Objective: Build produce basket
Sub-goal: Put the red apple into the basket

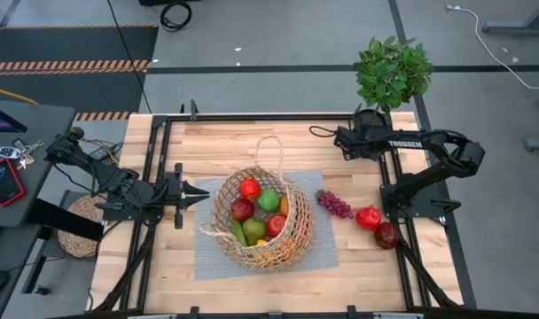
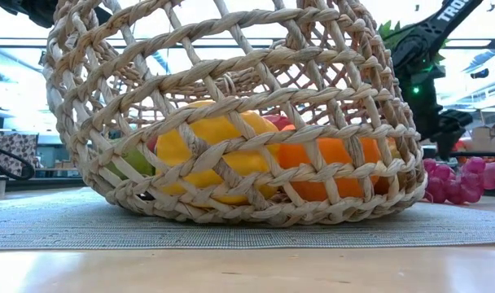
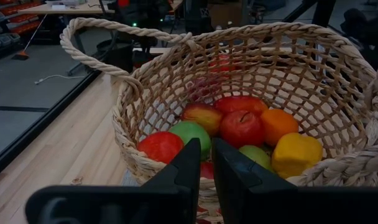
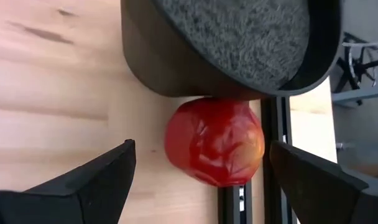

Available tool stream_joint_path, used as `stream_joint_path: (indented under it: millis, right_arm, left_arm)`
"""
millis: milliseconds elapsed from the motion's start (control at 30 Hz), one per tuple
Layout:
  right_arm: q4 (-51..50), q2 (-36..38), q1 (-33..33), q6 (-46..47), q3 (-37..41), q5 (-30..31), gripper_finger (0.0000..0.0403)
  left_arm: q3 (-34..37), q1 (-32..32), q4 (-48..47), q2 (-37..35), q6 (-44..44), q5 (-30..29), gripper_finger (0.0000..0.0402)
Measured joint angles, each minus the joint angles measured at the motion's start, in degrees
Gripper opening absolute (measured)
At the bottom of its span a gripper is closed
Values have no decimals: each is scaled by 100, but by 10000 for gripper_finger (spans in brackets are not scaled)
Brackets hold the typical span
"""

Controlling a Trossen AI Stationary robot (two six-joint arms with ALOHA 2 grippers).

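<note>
The wicker basket (image 1: pixel 263 217) rests on a grey mat (image 1: pixel 207 257) at mid-table, its mouth tipped toward the table's left. Red, green, orange and yellow produce (image 3: pixel 239 127) lies inside it. My left gripper (image 1: pixel 201 192) is shut and level, just left of the basket's rim (image 3: pixel 130 146), with a small gap showing from above. My right gripper (image 4: pixel 201 149) is open and slants down over the right side of the table. Its fingers stand on either side of a red fruit (image 4: pixel 214 142) lying on the wood, without touching it. Purple grapes (image 1: pixel 334 205) lie between the basket and that fruit.
A bright red fruit (image 1: pixel 369 217) and a darker red one (image 1: pixel 386 235) lie close to the black frame rail (image 1: pixel 402 248) on the right. A dark rounded shape (image 4: pixel 226 43) stands just beyond the fruit in the right wrist view. A potted plant (image 1: pixel 392 71) stands at the far right.
</note>
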State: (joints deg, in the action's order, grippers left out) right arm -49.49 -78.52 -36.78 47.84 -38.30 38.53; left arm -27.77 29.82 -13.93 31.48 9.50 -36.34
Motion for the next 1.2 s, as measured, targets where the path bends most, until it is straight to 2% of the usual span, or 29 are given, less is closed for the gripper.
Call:
stream_joint_path:
  millis: [433, 600, 700, 800, 867, 1033, 1200]
  right_arm:
    - [596, -11, -438, -281, -2, 31, 373]
    - [651, -11, -664, -315, 126, -192, 373]
    - [961, -11, -691, -350, 381, -558, 373]
    - [1289, -15, -508, -433, 607, -998, 373]
    - [1427, -13, -279, -368, 688, -1078, 373]
    - [1578, -13, 211, -217, 743, -897, 373]
    - [1840, -15, 264, -263, 745, -624, 373]
  left_arm:
    - [0, -1, 0, -2, 0, -1, 48]
    - [0, 0, 0, 0, 0, -2, 48]
    - [0, -2, -1, 0, 0, -1, 48]
    - [0, -1, 0, -1, 0, -1, 48]
    - [0, 0, 0, 0, 0, 0, 48]
    - [0, -1, 0, -2, 0, -1, 48]
    - [0, -2, 0, -1, 0, 0, 48]
